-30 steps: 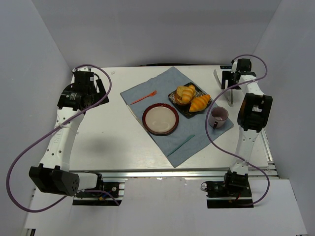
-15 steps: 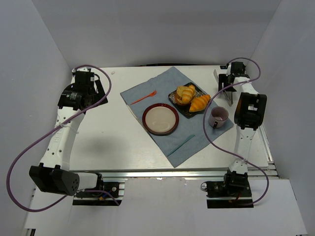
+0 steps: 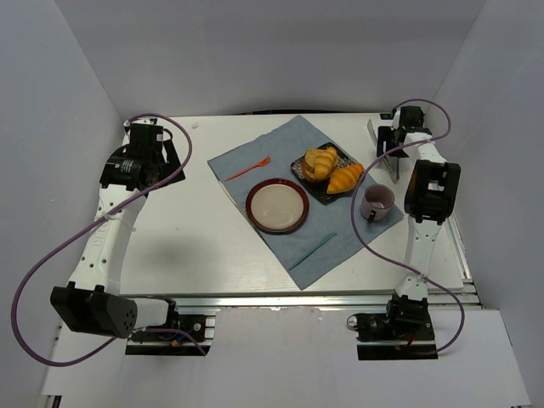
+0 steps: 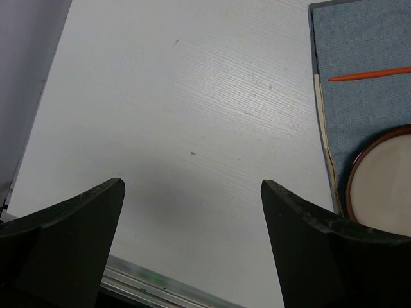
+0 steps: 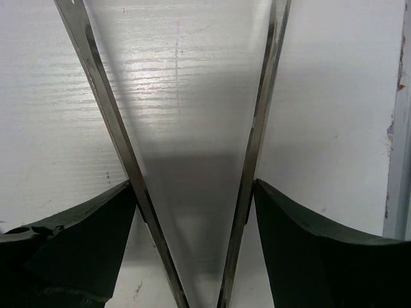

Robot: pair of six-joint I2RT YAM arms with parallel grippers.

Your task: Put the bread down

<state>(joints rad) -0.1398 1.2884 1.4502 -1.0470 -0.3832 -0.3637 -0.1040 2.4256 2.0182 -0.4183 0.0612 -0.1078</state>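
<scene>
The bread is two croissant-shaped rolls, one pale golden (image 3: 320, 161) and one orange-brown (image 3: 344, 178), and a round bun under one of them. They lie together on a small dark tray (image 3: 316, 190) on the blue cloth (image 3: 255, 153). My right gripper (image 3: 393, 146) is at the back right of the table, to the right of the tray. In the right wrist view its fingers (image 5: 77, 237) are around both arms of open metal tongs (image 5: 109, 122), but the gripper (image 5: 192, 192) has not closed on them. My left gripper (image 3: 149, 161) is open and empty over bare table at the back left (image 4: 192, 218).
A red-rimmed plate (image 3: 277, 206) sits on the cloth near the tray, and also shows in the left wrist view (image 4: 385, 173). A purple-rimmed cup (image 3: 377, 201) stands right of it. An orange fork (image 3: 248, 170) and a teal stick (image 3: 312, 252) lie on the cloth. Grey walls enclose the table.
The right arm shifted slightly left and down to the tongs between one second and half a second ago. Since then nothing has moved. The left arm has stayed still.
</scene>
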